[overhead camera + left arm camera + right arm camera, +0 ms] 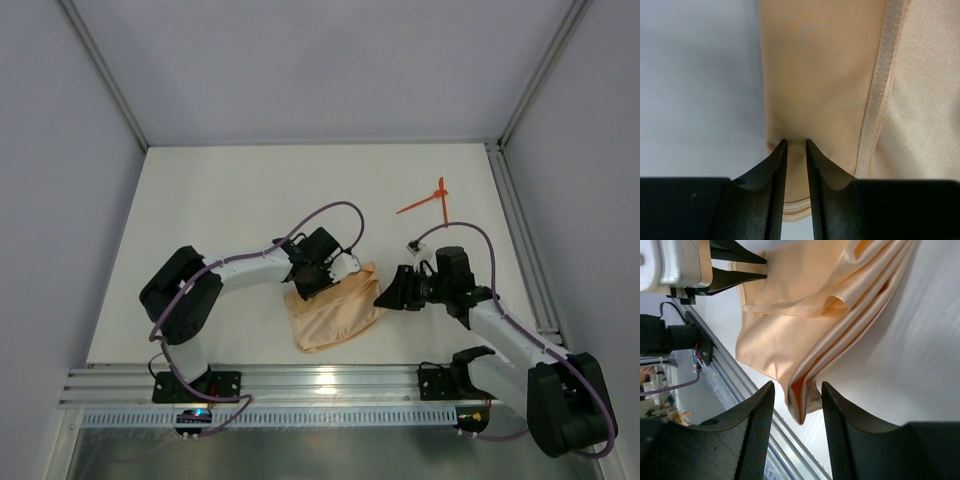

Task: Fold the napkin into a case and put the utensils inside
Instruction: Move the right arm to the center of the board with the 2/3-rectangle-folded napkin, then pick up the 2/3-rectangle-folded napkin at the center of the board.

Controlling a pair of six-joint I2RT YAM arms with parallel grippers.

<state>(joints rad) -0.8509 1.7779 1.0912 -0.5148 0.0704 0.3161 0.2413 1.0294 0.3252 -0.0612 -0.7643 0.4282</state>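
Folded, rumpled napkin [335,310] pinched at fold by left gripper [795,142], jaws nearly closed. Right gripper [793,390] held half-parted, napkin corner between jaws, unclamped. Utensils [428,202] well apart.

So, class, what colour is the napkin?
The napkin is plain peach-orange; right wrist view shows it best.

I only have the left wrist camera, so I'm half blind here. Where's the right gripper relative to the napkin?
Observer: The right gripper is at the napkin's right-hand corner, jaws open, with the folded corner in the gap between them.
Operator: And the utensils, I can't see them at all?
Observer: The utensils lie crossed at the far right, well apart from the napkin, and neither arm is near them.
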